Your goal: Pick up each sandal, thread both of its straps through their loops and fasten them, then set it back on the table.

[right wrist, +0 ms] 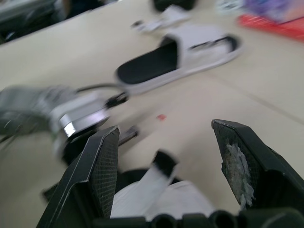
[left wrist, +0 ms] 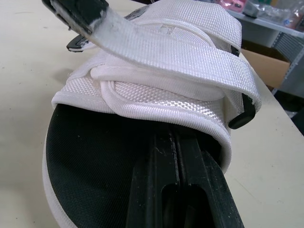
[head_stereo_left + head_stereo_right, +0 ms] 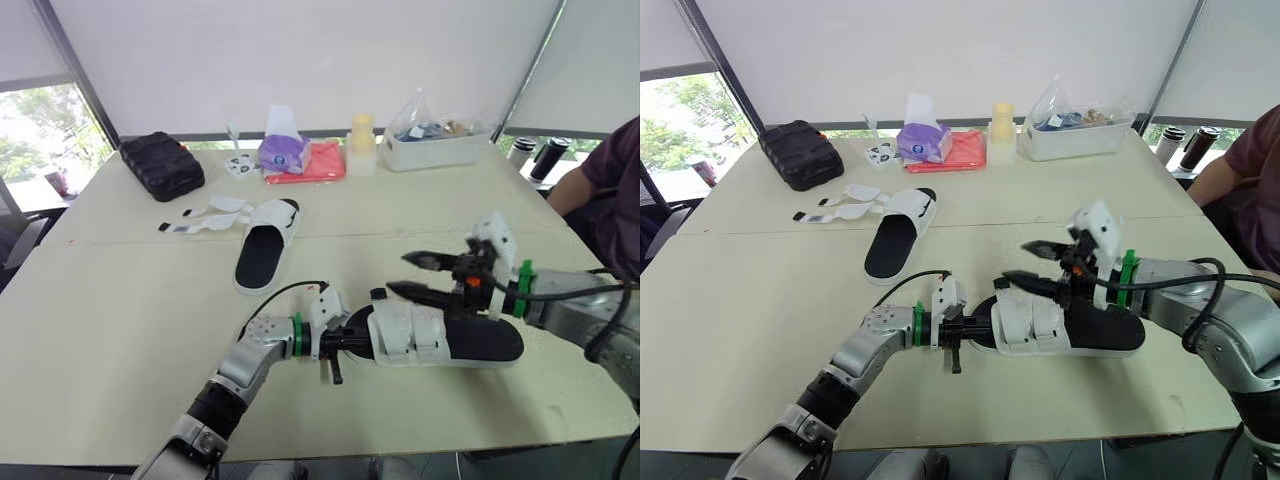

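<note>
Resting at the near edge of the pale desk [image 3: 120, 330], the near sandal [image 3: 470, 345] takes the left gripper [image 3: 345, 343], clenched empty on its insole. The right gripper [image 3: 398, 274] hangs released above its straps [image 3: 410, 330]. Mid-desk lies the second sandal [image 3: 262, 245], unfastened. Beyond stand a black case [image 3: 162, 165], a white bin [image 3: 440, 150] and drawn blinds [image 3: 300, 50].

Near sandal [image 3: 482, 343] flat, far sandal [image 3: 262, 250] unstrapped

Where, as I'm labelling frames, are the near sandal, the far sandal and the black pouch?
near sandal [image 3: 408, 335]: left eye view, on its white straps.
far sandal [image 3: 260, 255]: left eye view, on its black footbed.
black pouch [image 3: 162, 165]: left eye view, on its top.
</note>
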You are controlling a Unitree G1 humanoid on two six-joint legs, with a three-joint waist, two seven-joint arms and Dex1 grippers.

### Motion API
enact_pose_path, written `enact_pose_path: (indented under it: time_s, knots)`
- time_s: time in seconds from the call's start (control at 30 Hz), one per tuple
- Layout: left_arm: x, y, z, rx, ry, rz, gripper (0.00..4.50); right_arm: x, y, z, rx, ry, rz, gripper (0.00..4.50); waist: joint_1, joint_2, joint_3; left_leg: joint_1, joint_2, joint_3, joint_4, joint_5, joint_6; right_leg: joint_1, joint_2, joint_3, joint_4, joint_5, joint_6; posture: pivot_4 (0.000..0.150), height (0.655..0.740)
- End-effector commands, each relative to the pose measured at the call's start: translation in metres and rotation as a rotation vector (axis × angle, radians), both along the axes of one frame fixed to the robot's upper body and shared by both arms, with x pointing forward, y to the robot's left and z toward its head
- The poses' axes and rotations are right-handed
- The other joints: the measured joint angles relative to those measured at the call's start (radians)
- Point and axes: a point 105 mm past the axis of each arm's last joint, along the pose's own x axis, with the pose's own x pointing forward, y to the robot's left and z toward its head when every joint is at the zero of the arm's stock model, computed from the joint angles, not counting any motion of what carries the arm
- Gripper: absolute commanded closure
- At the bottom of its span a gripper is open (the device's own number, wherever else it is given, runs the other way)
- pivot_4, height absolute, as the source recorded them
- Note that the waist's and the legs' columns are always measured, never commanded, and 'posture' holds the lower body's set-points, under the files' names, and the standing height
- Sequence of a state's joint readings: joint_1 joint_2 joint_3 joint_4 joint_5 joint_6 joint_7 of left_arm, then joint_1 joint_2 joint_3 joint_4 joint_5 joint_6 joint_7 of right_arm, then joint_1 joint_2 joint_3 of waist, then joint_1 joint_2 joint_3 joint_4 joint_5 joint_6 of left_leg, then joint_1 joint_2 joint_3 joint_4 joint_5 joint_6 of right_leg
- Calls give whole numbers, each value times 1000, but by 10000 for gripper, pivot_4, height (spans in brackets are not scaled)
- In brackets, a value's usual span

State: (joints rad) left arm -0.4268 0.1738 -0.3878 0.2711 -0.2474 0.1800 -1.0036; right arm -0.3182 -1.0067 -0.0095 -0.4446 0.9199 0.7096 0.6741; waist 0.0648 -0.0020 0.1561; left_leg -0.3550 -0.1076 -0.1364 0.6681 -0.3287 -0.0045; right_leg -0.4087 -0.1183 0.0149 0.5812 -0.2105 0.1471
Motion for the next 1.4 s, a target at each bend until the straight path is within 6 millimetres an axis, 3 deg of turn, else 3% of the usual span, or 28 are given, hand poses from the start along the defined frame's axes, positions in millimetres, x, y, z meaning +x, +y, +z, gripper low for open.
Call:
enact_pose_path:
  time_s: [0.03, 0.17, 0.43, 0.53, 0.7, 0.87, 1.13, 1.4]
  knots:
    - [2, 12, -36, 125, 90, 68, 45000, 1, 4, -6, -37, 22, 77, 11698, 0, 0, 0, 0, 0, 0, 0, 0, 0, 0, 0, 0, 0, 0, 0, 1500, 7400]
    - [2, 11, -36, 126, 84, 66, 45000, 18, 2, -21, -32, 101, 81, 11698, 0, 0, 0, 0, 0, 0, 0, 0, -1, 0, 0, 0, 0, 1, -1, 1500, 7400]
    - [4, 12, -36, 121, 80, 83, 45000, 35, 2, -23, 46, 280, 111, 11698, 1, 0, 0, 0, 0, 0, 0, 1, -1, -1, 0, 0, 1, 2, -2, 1500, 7400]
    - [4, 12, -36, 119, 80, 89, 45000, 35, 5, -17, 86, 318, 129, 19535, 1, 0, 0, 0, 0, 0, 0, 1, -1, -1, 0, 0, 1, 2, -3, 1500, 7400]
    - [4, 11, -36, 112, 83, 93, 45000, 29, 8, -24, 28, 336, 167, 44352, 1, 0, 0, -1, 0, 0, 0, 1, -1, -1, 0, 0, 0, 2, -3, 1500, 7400]
    - [4, 10, -36, 108, 82, 93, 45000, 28, 9, -19, 24, 330, 178, 44352, 1, 0, 0, -1, 0, 0, 0, 1, -1, -2, 0, 0, 1, 2, -3, 1500, 7400]
    - [4, 10, -36, 108, 83, 89, 45000, 41, 1, 7, 128, 252, 115, 44352, 0, 0, 0, -1, 0, 0, 0, 1, -1, -2, 0, 0, 1, 2, -3, 1500, 7400]
    - [3, 9, -37, 110, 79, 79, 45000, 52, -8, -5, 114, 272, 30, 44352, -2, 0, 0, -1, 0, 0, 0, 2, -2, -3, 0, 0, 2, 2, -3, 1500, 7400]
